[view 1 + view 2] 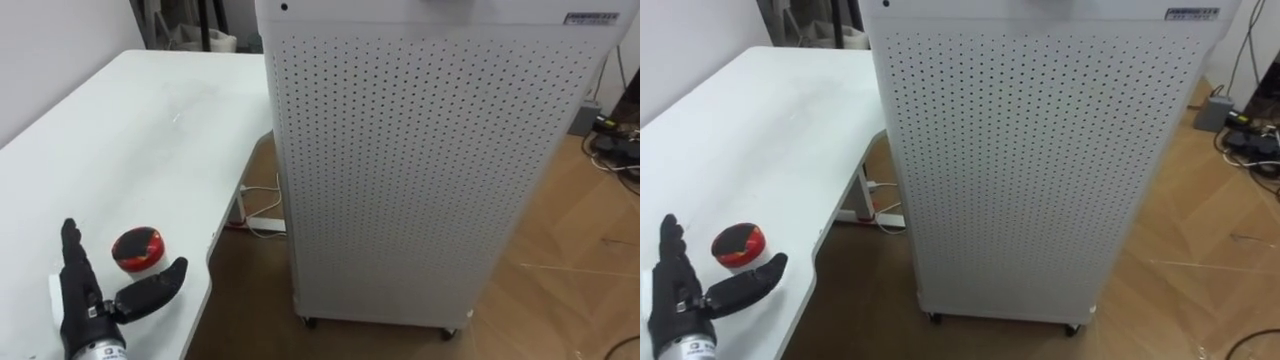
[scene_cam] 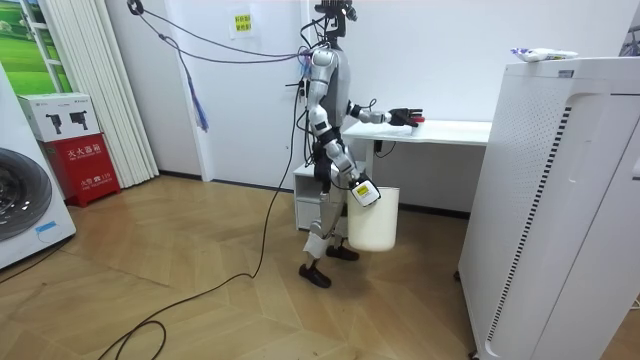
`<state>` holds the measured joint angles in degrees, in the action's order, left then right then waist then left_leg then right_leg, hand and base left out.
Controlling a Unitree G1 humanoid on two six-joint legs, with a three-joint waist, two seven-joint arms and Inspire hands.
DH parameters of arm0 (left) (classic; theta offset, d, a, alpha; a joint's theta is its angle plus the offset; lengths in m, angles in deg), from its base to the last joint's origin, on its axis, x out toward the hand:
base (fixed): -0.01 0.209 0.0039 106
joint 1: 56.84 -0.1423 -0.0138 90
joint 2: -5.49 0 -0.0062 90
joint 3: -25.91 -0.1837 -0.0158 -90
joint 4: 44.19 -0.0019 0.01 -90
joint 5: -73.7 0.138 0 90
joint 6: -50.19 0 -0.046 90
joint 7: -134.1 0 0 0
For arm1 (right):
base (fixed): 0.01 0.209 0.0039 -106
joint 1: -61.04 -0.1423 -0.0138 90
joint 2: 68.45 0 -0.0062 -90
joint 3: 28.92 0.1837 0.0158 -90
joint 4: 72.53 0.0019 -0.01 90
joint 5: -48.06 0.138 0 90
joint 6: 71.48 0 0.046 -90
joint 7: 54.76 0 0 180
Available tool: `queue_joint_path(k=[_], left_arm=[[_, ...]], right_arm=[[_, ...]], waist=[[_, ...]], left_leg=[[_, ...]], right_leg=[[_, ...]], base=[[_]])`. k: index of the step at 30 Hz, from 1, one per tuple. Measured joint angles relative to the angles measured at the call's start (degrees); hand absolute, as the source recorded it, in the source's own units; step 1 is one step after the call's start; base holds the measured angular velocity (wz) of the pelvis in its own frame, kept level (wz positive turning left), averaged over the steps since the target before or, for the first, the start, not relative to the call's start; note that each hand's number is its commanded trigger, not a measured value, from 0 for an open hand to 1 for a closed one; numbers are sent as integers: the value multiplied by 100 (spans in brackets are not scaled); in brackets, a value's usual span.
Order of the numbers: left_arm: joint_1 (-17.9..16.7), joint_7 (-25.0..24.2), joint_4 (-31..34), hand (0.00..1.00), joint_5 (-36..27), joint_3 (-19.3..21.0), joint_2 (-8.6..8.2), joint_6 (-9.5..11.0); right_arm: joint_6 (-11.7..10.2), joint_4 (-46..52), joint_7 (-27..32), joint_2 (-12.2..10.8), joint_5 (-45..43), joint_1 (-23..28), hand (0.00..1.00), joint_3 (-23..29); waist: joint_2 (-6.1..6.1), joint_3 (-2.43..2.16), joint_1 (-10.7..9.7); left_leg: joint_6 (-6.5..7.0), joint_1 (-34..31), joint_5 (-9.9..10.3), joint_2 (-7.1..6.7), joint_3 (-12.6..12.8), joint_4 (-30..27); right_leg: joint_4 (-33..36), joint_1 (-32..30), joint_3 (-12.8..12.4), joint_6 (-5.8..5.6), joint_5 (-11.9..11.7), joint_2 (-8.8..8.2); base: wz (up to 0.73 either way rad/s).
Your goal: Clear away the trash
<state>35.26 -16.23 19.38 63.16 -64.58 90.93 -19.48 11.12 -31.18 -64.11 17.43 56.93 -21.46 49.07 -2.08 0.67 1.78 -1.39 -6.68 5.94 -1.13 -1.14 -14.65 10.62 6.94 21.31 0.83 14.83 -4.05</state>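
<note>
Lower left of the frame, the left hand (image 1: 95, 295) is black and the round item (image 1: 137, 248) red with black, both against the white surface (image 1: 120, 150). The white cabinet (image 1: 420, 170) at centre shows an even dot pattern. The floor (image 1: 580, 250) is brown wood.

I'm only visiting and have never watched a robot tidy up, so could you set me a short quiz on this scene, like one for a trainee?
1. True or false: the left hand is closed round the red round object on the white table.
2. What stands on the floor to the right of the table? A) a white perforated cabinet B) a wooden chair C) a green sofa
3. Fill in: in the room view, a white ____ hangs by the robot's right hand.

Key: 1 false, the hand lies open beside it; 2 A; 3 bucket.
</note>
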Motion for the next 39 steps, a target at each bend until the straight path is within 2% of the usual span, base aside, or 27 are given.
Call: queue_joint_path(k=[4,5,6,11,14,21,29,31,39], left_arm=[[0,-71,0,0,0,-69,-9,-52],[0,-82,0,58,0,-83,-9,-53],[1,-135,1,98,0,-98,-10,-62],[73,-320,0,100,2,-187,-10,-188],[125,-447,0,100,0,-184,-10,-248],[145,-646,-17,100,1,-216,-56,-346],[222,-691,-168,100,1,-207,-74,-448],[221,-744,-180,100,1,-205,-78,-537],[259,-779,-277,100,5,-213,-81,-533]], right_arm=[[1,0,0,-36,1,1,100,-21],[1,0,0,-44,1,0,100,-21],[1,1,0,-55,0,-3,100,-23],[10,0,0,-73,-6,-18,100,-26],[115,0,1,-76,-15,-38,100,-25],[202,2,38,-75,40,-52,100,-25],[253,24,46,-73,34,-73,100,-23],[253,28,46,-73,34,-78,100,-22],[259,387,110,-15,36,-103,100,-21]], waist=[[-6,1,-1],[-9,2,-1],[-12,4,-7],[-31,2,-14],[-57,-5,-11],[-90,-2,-15],[-43,-3,-11],[-32,-2,-7],[26,5,-24]], left_leg=[[0,10,0,-5,3,23],[0,9,0,-5,7,23],[0,8,0,-5,12,23],[0,-40,0,2,28,23],[0,-50,0,19,56,26],[0,-38,0,37,69,27],[6,-76,3,44,74,7],[7,-89,3,44,77,7],[8,-89,2,45,95,7]], right_leg=[[-2,0,1,0,0,4],[-1,-2,-1,0,0,4],[-1,-9,-7,-1,0,3],[15,-69,-27,-1,0,2],[28,-95,-66,-1,-4,4],[63,-103,-74,1,-6,2],[121,-167,-83,1,-6,-4],[127,-186,-87,1,-6,-7],[139,-193,-92,0,-6,-13]], base=[[0],[0],[0],[-1],[-5],[0],[0],[0],[0]])
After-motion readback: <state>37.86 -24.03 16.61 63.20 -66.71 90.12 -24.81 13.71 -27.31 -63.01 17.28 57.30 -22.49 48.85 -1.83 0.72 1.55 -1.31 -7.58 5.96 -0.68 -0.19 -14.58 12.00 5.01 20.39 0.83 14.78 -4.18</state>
